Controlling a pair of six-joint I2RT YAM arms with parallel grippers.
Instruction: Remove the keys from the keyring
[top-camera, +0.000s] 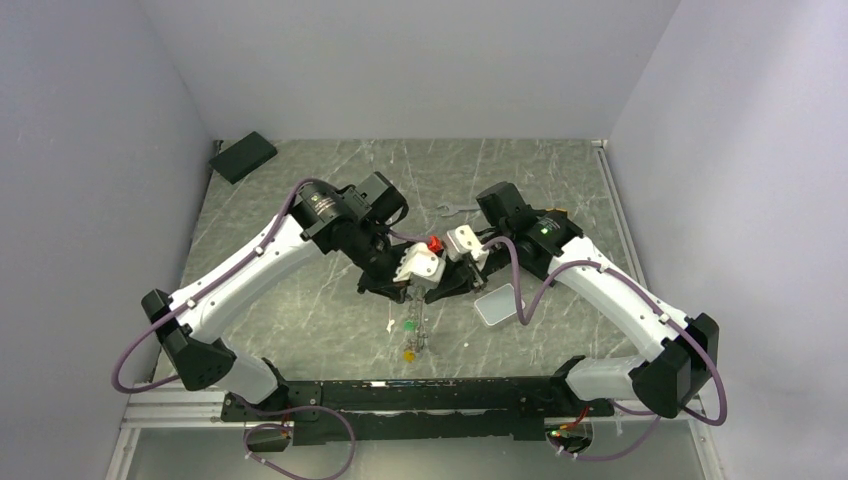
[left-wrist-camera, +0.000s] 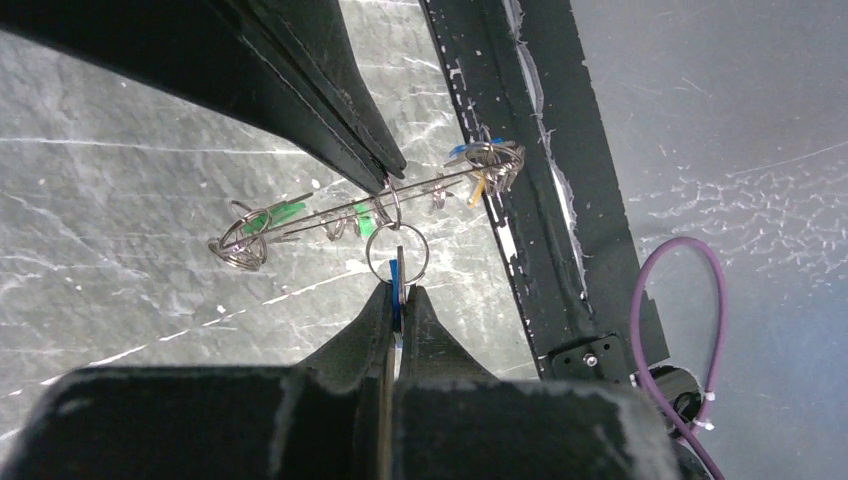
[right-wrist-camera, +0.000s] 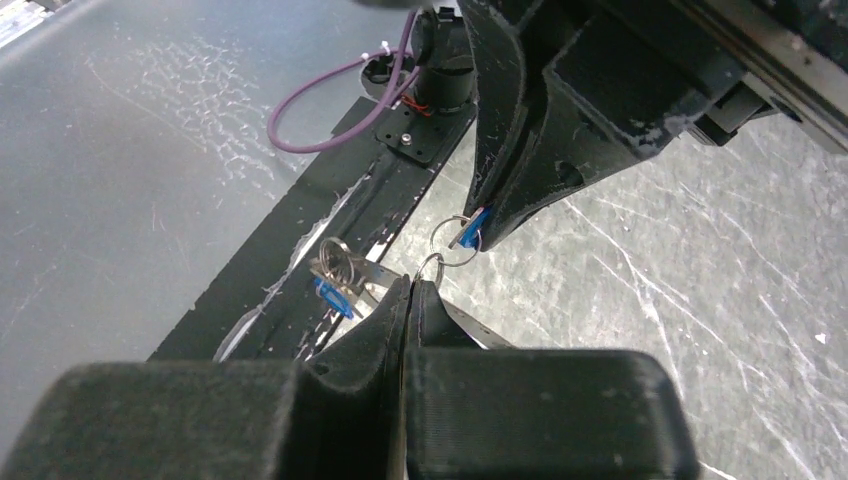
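Observation:
Both grippers meet above the middle of the table. The keyring shows edge-on as a long thin wire, hanging in the air with several keys on it, some with green, yellow or blue tags. My left gripper is shut on a blue-tagged key, which is on a small split ring. My right gripper is shut on a second small ring, linked to that split ring. In the top view the left gripper and right gripper nearly touch, and the keys dangle below them.
A grey rounded square pad lies right of the grippers. A silver wrench lies behind them, and a black block sits in the far left corner. The black rail runs along the near edge, under the hanging keys.

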